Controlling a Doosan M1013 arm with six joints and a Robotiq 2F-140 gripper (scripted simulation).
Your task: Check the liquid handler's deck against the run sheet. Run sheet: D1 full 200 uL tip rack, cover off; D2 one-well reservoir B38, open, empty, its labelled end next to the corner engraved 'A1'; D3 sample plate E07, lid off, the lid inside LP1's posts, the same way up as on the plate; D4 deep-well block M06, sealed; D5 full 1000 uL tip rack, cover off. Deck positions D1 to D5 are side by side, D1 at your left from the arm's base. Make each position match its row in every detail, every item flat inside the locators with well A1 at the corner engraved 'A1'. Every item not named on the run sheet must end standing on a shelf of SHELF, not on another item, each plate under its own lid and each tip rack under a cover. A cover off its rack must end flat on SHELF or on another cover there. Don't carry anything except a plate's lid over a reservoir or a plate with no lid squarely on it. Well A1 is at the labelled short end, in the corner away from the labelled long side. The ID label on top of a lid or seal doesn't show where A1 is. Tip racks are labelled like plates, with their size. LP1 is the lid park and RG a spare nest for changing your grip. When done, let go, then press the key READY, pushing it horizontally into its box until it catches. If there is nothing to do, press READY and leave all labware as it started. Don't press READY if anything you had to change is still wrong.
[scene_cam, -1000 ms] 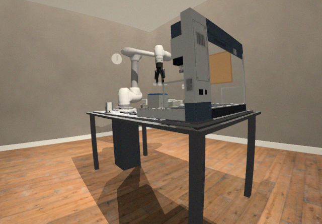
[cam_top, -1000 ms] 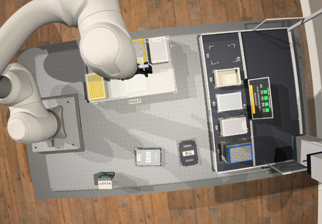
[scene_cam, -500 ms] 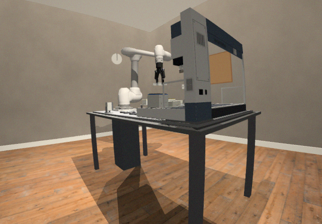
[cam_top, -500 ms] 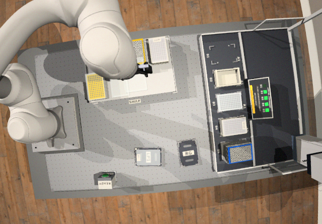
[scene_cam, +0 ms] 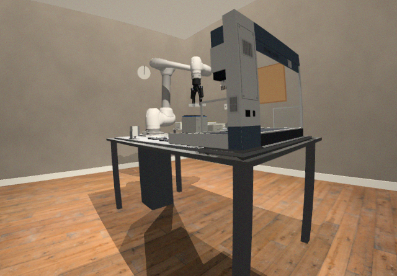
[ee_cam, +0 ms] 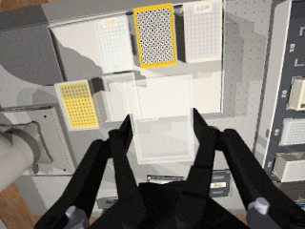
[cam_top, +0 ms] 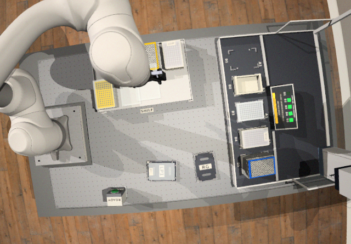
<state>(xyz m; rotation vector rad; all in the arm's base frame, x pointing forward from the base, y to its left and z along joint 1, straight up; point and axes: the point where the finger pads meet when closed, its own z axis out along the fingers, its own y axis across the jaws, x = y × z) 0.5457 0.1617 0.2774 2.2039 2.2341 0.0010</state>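
Note:
My gripper (ee_cam: 161,118) is shut on a clear, flat cover (ee_cam: 164,138) and holds it level, high above SHELF (cam_top: 147,110); this also shows in the side view (scene_cam: 196,105). Below it on the shelf stand an orange-rimmed tip rack (ee_cam: 153,35) with no cover, a yellow tip rack (ee_cam: 78,105) and two white plates (ee_cam: 203,31) (ee_cam: 113,43). Another clear cover (ee_cam: 118,95) lies on the shelf's front part. On the deck, D1 (cam_top: 244,58) is empty. D2 holds an open reservoir (cam_top: 247,84), D3 a white plate (cam_top: 249,111), D4 a white block (cam_top: 254,137), D5 a blue-rimmed tip rack (cam_top: 261,166).
The lid park LP1 (cam_top: 161,170) and the spare nest RG (cam_top: 205,166) are at the table's front. The READY key box (cam_top: 114,196) is at the front left. The arm's base (cam_top: 61,134) is left of the shelf. The liquid handler's tall frame (scene_cam: 240,84) rises over the deck.

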